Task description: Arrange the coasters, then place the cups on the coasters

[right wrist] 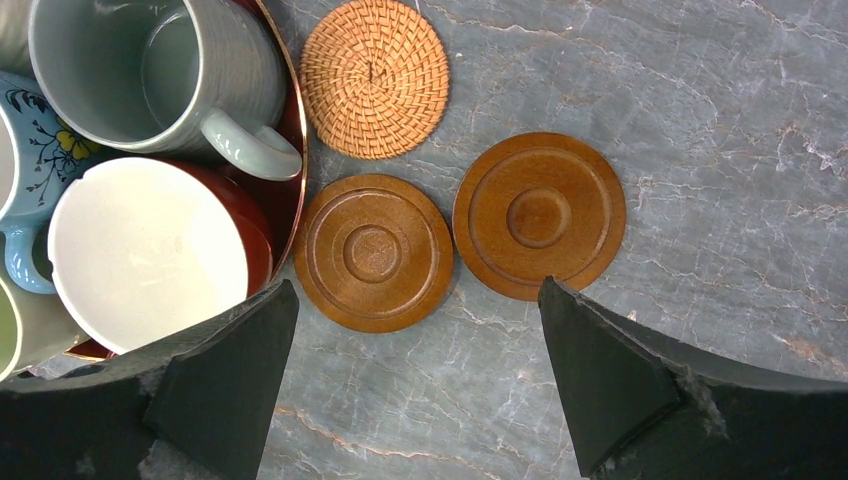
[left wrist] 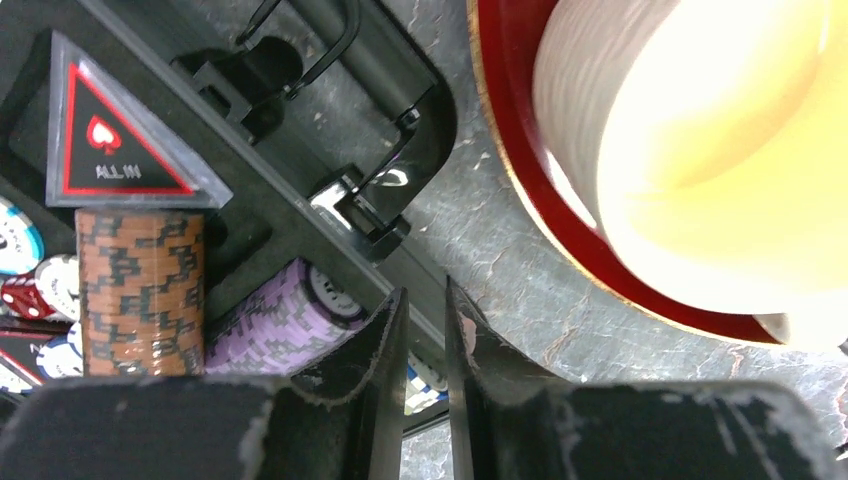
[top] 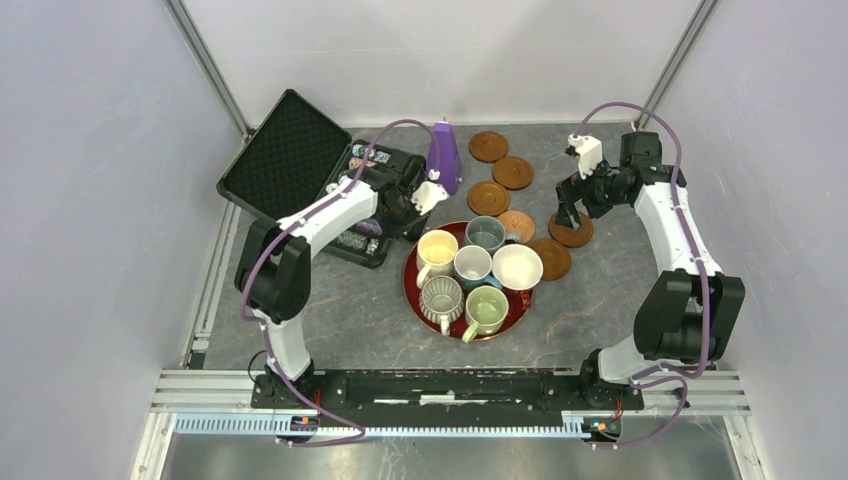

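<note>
Six cups stand on the red tray (top: 409, 285): cream-yellow (top: 437, 248), grey-blue (top: 485, 232), white with a blue handle (top: 472, 265), wide white (top: 517, 266), ribbed grey (top: 441, 297) and pale green (top: 486, 306). Three brown coasters (top: 512, 172) lie behind the tray. The woven coaster (right wrist: 373, 78) and two brown coasters (right wrist: 372, 252) (right wrist: 539, 216) lie to its right. My right gripper (right wrist: 415, 300) hangs open high above those two. My left gripper (left wrist: 425, 295) is left of the cream cup (left wrist: 700, 140), over the case's edge. Its jaws leave only a thin slit, with nothing in it.
An open black case (top: 290, 155) with poker chips (left wrist: 140, 290) lies at the back left, right beside the tray. A purple cone (top: 444, 155) stands behind the tray. Grey walls close in the table on three sides.
</note>
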Motion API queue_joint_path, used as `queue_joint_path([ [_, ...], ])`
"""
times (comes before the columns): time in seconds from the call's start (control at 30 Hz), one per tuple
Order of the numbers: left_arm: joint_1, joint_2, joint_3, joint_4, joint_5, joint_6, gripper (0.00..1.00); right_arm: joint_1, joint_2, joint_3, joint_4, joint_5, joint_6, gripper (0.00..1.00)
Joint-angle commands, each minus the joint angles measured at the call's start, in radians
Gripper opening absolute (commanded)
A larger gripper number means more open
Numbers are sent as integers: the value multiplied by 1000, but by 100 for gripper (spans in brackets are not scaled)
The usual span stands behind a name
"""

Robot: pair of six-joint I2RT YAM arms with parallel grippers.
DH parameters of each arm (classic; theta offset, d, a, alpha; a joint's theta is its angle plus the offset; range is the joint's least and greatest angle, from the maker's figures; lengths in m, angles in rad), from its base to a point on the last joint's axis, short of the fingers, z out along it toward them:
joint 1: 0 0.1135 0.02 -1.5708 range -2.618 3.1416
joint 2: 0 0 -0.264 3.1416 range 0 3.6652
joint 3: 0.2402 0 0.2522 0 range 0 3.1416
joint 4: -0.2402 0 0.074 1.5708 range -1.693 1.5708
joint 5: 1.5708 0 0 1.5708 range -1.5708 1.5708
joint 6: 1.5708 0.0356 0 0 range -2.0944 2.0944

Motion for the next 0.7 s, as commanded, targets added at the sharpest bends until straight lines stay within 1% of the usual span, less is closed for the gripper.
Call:
queue_joint_path([
  [0.0, -23, 14, -14, 45, 13, 32, 25, -7, -12, -7, 25, -20, 11, 98],
  [0.23, -23, 78, -40, 57, -5, 29, 16, -12, -15, -16, 30, -13, 13, 98],
  [0.37, -10, 107, -51, 75, -41, 17, 14, -15, -20, -31, 35, -9, 15, 98],
  [0.43, 0, 114, -60, 97, -94, 15, 12, -16, -22, -38, 40, -11, 18, 98],
  [0.53, 50, 116, -64, 115, -135, 17, 11, -17, -30, -51, 51, -14, 26, 98],
  [0.67, 153, 121, -46, 106, -162, 51, 8, -17, -33, -64, 59, -15, 30, 98],
])
